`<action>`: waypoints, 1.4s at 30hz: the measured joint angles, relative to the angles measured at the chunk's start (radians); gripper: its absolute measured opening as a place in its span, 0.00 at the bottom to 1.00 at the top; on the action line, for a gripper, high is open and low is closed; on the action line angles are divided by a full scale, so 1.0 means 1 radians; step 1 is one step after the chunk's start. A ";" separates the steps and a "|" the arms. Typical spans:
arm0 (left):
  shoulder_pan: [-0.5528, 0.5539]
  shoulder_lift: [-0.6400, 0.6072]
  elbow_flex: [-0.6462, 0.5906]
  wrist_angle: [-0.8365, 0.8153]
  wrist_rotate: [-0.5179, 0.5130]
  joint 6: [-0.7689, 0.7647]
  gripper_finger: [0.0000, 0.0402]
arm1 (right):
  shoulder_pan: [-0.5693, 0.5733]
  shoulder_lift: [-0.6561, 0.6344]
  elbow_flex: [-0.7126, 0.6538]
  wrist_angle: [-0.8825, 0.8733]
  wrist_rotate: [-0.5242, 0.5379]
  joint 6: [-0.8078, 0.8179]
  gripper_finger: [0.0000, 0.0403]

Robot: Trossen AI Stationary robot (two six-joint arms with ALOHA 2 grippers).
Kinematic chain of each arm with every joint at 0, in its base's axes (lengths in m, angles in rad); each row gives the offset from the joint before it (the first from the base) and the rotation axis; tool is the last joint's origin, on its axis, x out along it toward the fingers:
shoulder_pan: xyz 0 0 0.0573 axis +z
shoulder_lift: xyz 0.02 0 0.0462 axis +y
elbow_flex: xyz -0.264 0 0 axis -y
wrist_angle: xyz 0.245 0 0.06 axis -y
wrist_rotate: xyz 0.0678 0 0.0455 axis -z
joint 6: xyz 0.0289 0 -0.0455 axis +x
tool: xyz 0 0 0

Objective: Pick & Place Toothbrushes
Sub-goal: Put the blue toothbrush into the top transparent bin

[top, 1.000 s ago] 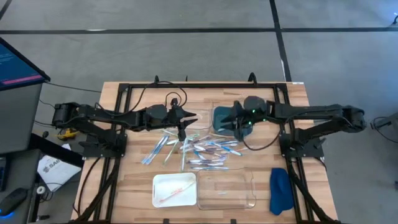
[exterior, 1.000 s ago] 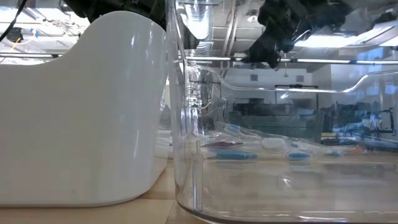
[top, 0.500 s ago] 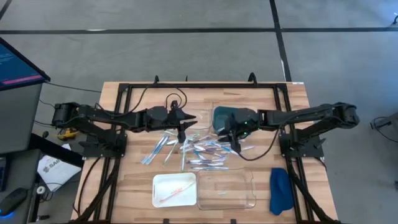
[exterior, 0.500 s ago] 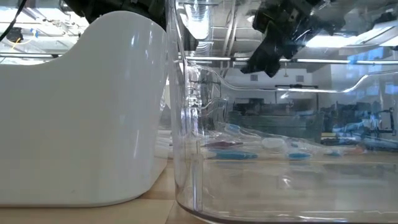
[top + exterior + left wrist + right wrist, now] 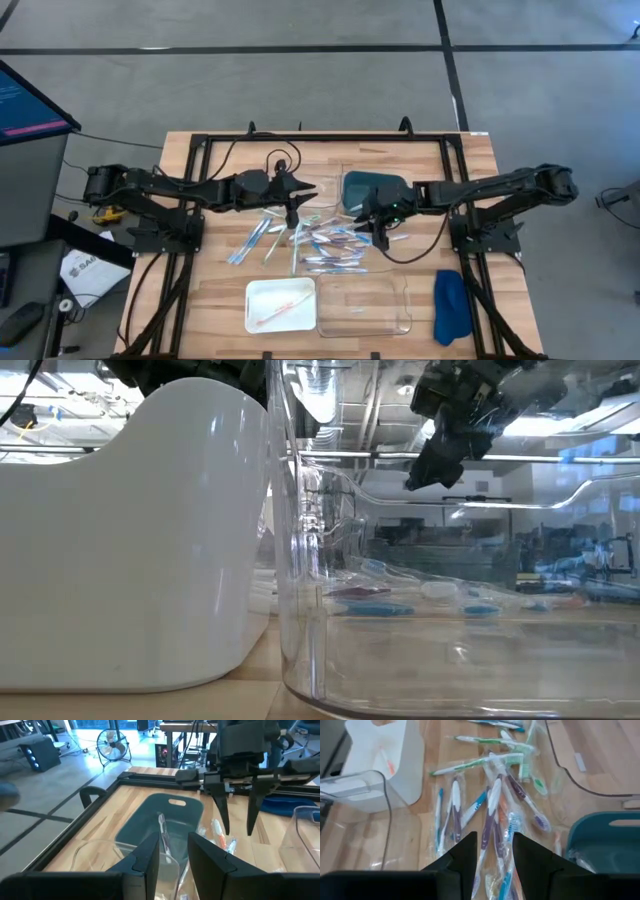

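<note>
Several wrapped toothbrushes (image 5: 335,248) in blue, green, white and purple lie loose on the wooden table's middle (image 5: 495,795). My right gripper (image 5: 381,236) hangs open above the pile's right end (image 5: 496,851), fingers slanting down and clear of it (image 5: 236,815). My left gripper (image 5: 312,190) stands open and nearly level at the pile's far left (image 5: 174,857), facing a teal tray (image 5: 140,825). A white toothbrush (image 5: 162,832) lies in that tray. An orange toothbrush (image 5: 283,308) lies in the white tray (image 5: 255,300).
A clear tray (image 5: 402,300) stands right of the white tray at the near edge and fills the low view (image 5: 290,560). A blue cloth (image 5: 450,305) lies at the near right. The teal tray (image 5: 365,185) sits just beyond the pile. A black frame (image 5: 320,137) borders the far edge.
My right gripper has swung from over the teal tray toward the table's near edge, out over the toothbrush pile. It has sunk a little and tipped further downward. Its fingers have stayed apart.
</note>
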 joint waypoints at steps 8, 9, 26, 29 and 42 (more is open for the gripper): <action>0.000 0.000 0.000 0.001 0.000 0.020 0.24 | 0.042 0.000 0.000 -0.005 0.091 -0.016 0.29; 0.000 0.000 0.000 0.001 0.000 0.030 0.24 | 0.040 0.000 0.000 -0.001 0.091 -0.016 0.29; 0.000 0.000 0.000 0.001 0.000 0.054 0.24 | 0.045 0.000 0.000 -0.006 0.081 -0.007 0.29; 0.000 0.000 0.000 0.002 0.000 0.054 0.24 | 0.045 0.000 0.000 -0.003 0.082 -0.009 0.29; 0.000 0.000 0.000 0.026 0.000 0.053 0.24 | 0.052 0.019 0.000 0.015 0.083 -0.018 0.29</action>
